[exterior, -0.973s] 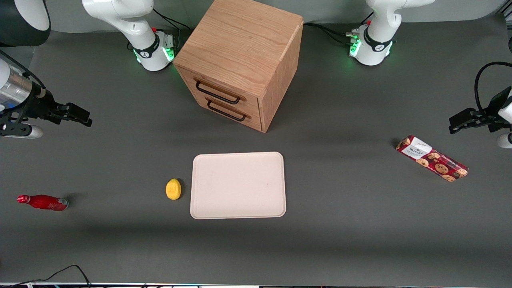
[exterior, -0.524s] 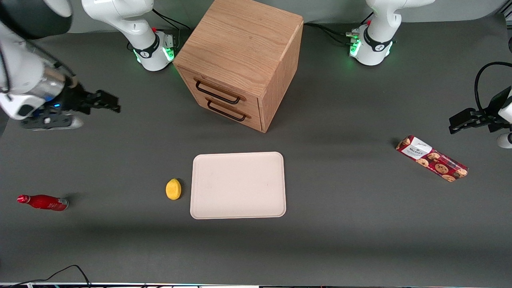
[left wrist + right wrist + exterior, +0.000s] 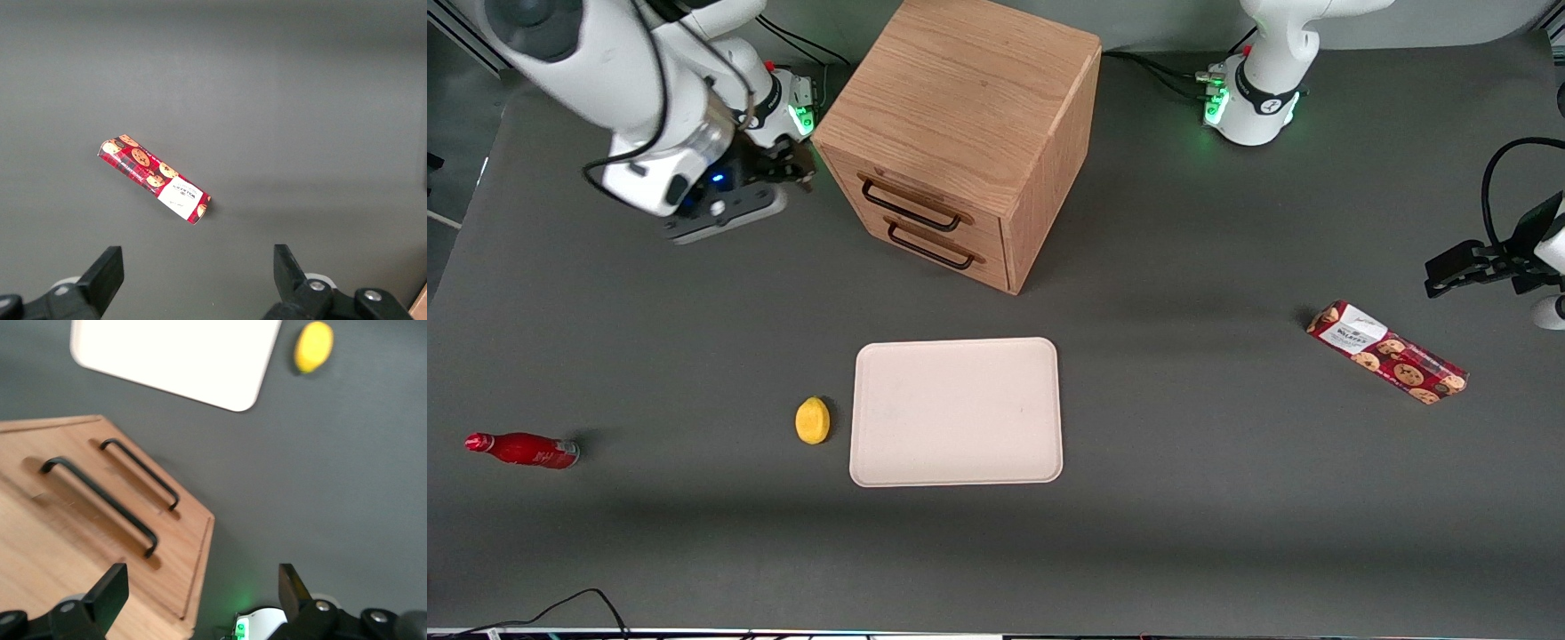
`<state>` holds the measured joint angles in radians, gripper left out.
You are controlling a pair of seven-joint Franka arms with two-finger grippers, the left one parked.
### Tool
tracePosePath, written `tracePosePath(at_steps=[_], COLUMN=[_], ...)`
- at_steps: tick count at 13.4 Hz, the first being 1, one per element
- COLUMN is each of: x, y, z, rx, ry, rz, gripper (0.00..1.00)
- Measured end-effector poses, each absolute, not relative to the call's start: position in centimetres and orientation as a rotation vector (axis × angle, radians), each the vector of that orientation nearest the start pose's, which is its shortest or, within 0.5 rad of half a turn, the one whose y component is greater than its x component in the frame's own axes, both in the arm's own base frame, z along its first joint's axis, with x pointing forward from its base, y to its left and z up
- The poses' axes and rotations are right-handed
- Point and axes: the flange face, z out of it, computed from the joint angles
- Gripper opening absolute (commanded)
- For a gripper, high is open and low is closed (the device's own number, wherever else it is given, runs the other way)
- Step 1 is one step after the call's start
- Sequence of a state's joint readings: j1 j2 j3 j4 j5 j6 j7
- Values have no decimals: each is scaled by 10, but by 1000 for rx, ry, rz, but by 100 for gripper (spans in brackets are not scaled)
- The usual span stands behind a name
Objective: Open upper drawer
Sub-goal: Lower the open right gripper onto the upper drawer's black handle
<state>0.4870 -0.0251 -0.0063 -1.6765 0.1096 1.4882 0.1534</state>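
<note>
- Upper drawer (image 3: pixel 921 201) is fully shut rn, flush w/ the cabinet (image 3: pixel 960 116) front, upper-middle of the front view. Its black handle (image 3: pixel 910 204) sits just above the lower drawer (image 3: pixel 943 244).
- Gripper (image 3: pixel 796 169) is at upper left of the front view, near the cabinet's corner but not touching the handle.
- Wrist cam shows its fingers (image 3: pixel 110 590) spread apart, holding nothing.
- So imo nothing's done yet: reach, grab and pull are all left.

High front overview; downward wrist closeups, cabinet (image 3: pixel 960 133) shared.
</note>
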Motion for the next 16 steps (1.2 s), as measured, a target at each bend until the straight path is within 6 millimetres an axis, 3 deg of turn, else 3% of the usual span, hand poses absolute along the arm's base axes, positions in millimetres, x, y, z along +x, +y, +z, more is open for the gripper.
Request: tracePosePath(at_steps=[4,11,16], x=[439,431,448], y=[305,326,335], z=[589,587,561], rx=[-2970,-2938,-2756], ry=[-636,-717,-1193], rz=[297,281,243], gripper=[100,100,100])
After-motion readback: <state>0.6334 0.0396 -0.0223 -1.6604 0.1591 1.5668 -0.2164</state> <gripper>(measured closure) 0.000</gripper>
